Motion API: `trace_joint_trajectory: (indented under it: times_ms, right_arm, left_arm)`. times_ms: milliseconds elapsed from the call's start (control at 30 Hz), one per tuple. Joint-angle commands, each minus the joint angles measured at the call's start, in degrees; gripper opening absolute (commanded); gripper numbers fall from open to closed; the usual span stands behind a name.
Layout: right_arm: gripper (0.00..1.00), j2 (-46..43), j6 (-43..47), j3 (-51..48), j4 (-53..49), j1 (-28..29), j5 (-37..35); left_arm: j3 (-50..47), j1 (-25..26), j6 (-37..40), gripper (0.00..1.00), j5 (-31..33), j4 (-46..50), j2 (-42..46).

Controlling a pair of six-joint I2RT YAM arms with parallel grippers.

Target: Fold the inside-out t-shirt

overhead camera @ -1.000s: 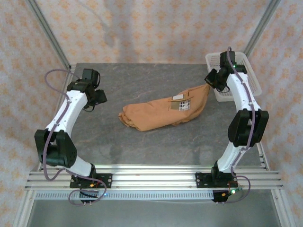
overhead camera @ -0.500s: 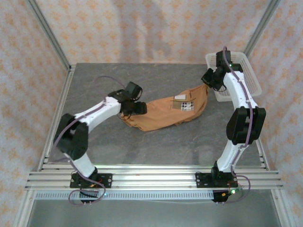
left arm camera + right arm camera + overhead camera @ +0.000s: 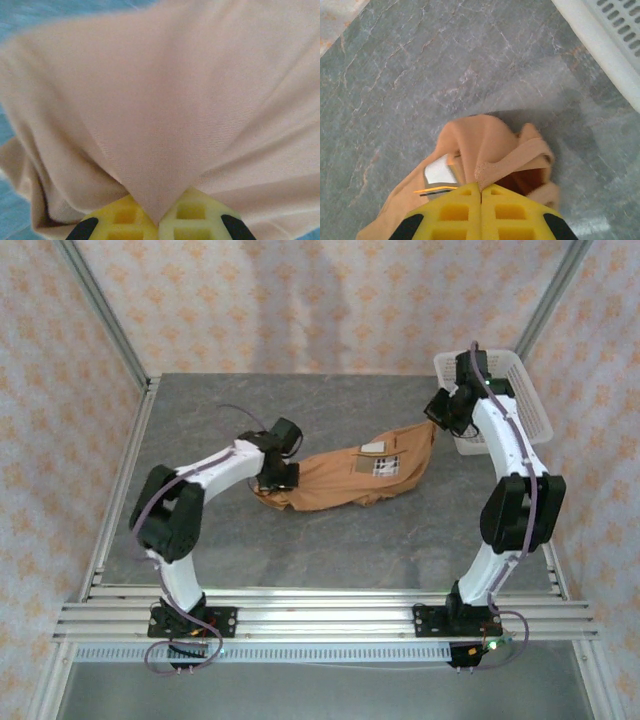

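Observation:
The inside-out t-shirt (image 3: 345,480) is a tan bundle stretched across the middle of the grey table, white labels and a checked patch facing up. My left gripper (image 3: 277,476) is at its left end, shut on a fold of the cloth (image 3: 155,150) that rises from between the yellow fingertips (image 3: 120,220). My right gripper (image 3: 437,423) is at the shirt's far right end, lifted a little. It is shut on a ribbed edge of the t-shirt (image 3: 490,160); a white label (image 3: 439,172) sits just left of the pinch.
A white mesh basket (image 3: 525,405) stands at the table's back right corner, close behind the right arm; its rim (image 3: 600,45) crosses the right wrist view's upper right. Bare grey tabletop (image 3: 330,550) lies in front of the shirt.
My left arm swung in from the table's left side to the shirt's left end and its jaws closed on the cloth. The shirt is about as wide and long as before. My right gripper kept its hold.

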State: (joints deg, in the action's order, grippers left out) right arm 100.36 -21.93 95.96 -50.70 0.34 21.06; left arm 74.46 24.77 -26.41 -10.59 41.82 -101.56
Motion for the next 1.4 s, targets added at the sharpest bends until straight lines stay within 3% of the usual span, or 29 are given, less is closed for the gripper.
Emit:
trace_joint_trajectory:
  times_ms: [0, 133, 367, 533, 700, 733, 767, 800, 867, 1000, 1067, 1200, 1367]
  right_arm:
    - [0.00, -8.77, 2.33, -2.01, -3.34, -0.01, -2.76]
    - [0.00, -14.24, 4.26, -1.76, -7.69, -0.03, -4.52]
    - [0.00, -19.50, 4.17, -1.86, -9.16, -0.07, -1.66]
    - [0.00, -17.12, 3.13, -1.57, -6.95, -0.07, -1.11]
    - [0.00, -7.26, -0.77, -1.00, 0.56, -0.07, 0.91]
    - [0.01, -4.44, -1.67, 0.11, 1.99, -0.06, 0.76]
    - [0.05, -0.50, -2.49, 2.57, 2.75, -0.06, 0.76]
    - [0.13, 2.86, -2.80, 5.79, 2.64, -0.06, 0.99]
    - [0.37, 11.61, -3.10, 14.55, -0.34, 0.06, 1.33]
    - [0.53, 18.28, 0.06, 22.93, -9.04, 2.11, -2.50]
    - [0.54, 14.65, 1.38, 16.21, -7.96, 4.32, -4.53]
    - [0.48, 3.77, 1.27, -4.89, 3.61, 10.58, -3.50]
    - [0.34, 0.23, -2.47, -17.73, 12.02, 18.58, 0.51]
  left_arm:
    - [3.38, -6.05, 1.97, 0.00, 3.91, 8.49, 13.37]
    - [5.99, -11.48, 3.31, 0.00, 2.94, 11.87, 23.84]
    - [8.98, -12.94, 5.13, 0.00, 3.12, 14.58, 30.12]
    - [6.61, -13.00, 5.91, 0.00, -1.54, 11.58, 24.32]
    - [8.96, -13.03, 7.12, 0.00, -4.04, 7.86, 7.67]
    - [11.00, -13.01, 7.16, 0.04, -2.99, 7.65, 4.37]
    - [14.54, -13.09, 7.24, 0.18, -1.87, 8.33, 0.70]
    - [18.08, -13.04, 7.34, 0.34, -0.56, 9.23, -2.40]
    - [25.68, -12.76, 7.18, 0.55, 2.40, 12.11, -6.67]
    - [27.71, -8.79, 6.10, 0.63, 6.44, 11.84, -3.38]
    - [22.48, -4.88, 4.59, 0.58, 7.14, 9.22, 1.26]
    - [6.58, 2.42, -1.40, 0.46, -2.60, -3.53, 7.53]
    - [-3.97, 8.10, -9.73, 0.42, -8.11, -14.94, 6.79]
